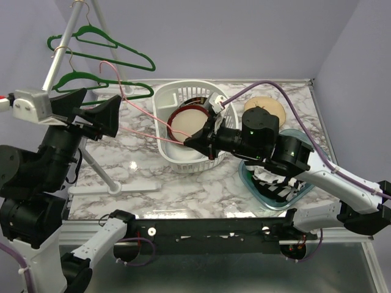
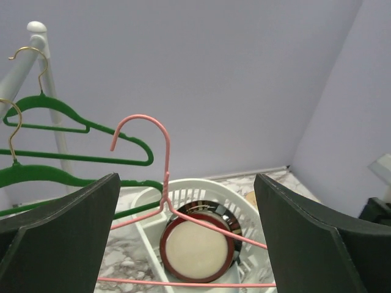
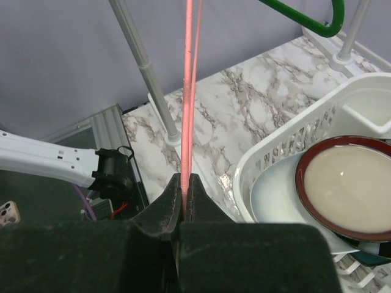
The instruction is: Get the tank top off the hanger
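Note:
A bare pink wire hanger (image 1: pixel 120 85) hangs in the air over the table's left half. My right gripper (image 1: pixel 188 141) is shut on one end of it. In the right wrist view the jaws (image 3: pixel 184 183) pinch the pink wire (image 3: pixel 187 91), which runs straight up. My left gripper (image 1: pixel 98 110) is open and empty beside the hanger's hook. In the left wrist view the hanger (image 2: pixel 166 152) stands ahead of the spread jaws (image 2: pixel 184 183), not touching either. A black-and-white striped garment (image 1: pixel 273 183), apparently the tank top, lies in a teal-rimmed container (image 1: pixel 247 177) under my right arm.
A white dish basket (image 1: pixel 165 97) holds a red-rimmed plate (image 1: pixel 188 122) and other dishes. Two green hangers (image 1: pixel 113 46) hang on a white rack pole (image 1: pixel 58 58), whose foot (image 1: pixel 131 186) rests on the marble table. A tan round board (image 1: pixel 272 104) lies at the back right.

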Controlling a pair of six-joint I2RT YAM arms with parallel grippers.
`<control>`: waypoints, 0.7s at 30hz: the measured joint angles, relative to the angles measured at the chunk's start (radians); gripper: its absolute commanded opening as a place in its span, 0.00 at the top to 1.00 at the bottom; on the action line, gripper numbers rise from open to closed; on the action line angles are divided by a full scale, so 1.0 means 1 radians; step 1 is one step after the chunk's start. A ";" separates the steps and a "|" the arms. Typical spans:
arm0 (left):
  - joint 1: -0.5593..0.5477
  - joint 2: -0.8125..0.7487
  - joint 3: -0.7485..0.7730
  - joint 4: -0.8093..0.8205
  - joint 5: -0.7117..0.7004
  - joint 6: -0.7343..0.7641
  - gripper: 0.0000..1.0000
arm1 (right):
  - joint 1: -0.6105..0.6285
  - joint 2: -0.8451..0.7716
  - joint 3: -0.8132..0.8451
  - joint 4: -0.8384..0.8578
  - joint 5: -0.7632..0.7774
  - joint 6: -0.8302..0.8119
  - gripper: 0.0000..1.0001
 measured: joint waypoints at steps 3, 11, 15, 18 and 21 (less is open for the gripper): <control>0.000 -0.013 0.049 0.010 0.018 -0.038 0.01 | 0.000 0.002 0.001 0.014 -0.010 0.005 0.99; 0.000 -0.132 0.132 0.121 0.037 -0.142 0.01 | 0.000 0.080 0.068 0.032 -0.061 0.026 0.99; 0.000 -0.199 0.138 0.185 0.037 -0.160 0.01 | 0.001 0.138 0.122 0.032 -0.075 0.027 0.99; 0.000 -0.206 0.151 0.193 0.037 -0.160 0.01 | 0.001 0.196 0.195 0.035 -0.086 0.027 0.99; 0.000 -0.206 0.138 0.195 0.037 -0.159 0.01 | 0.002 0.238 0.252 0.034 -0.090 0.026 0.99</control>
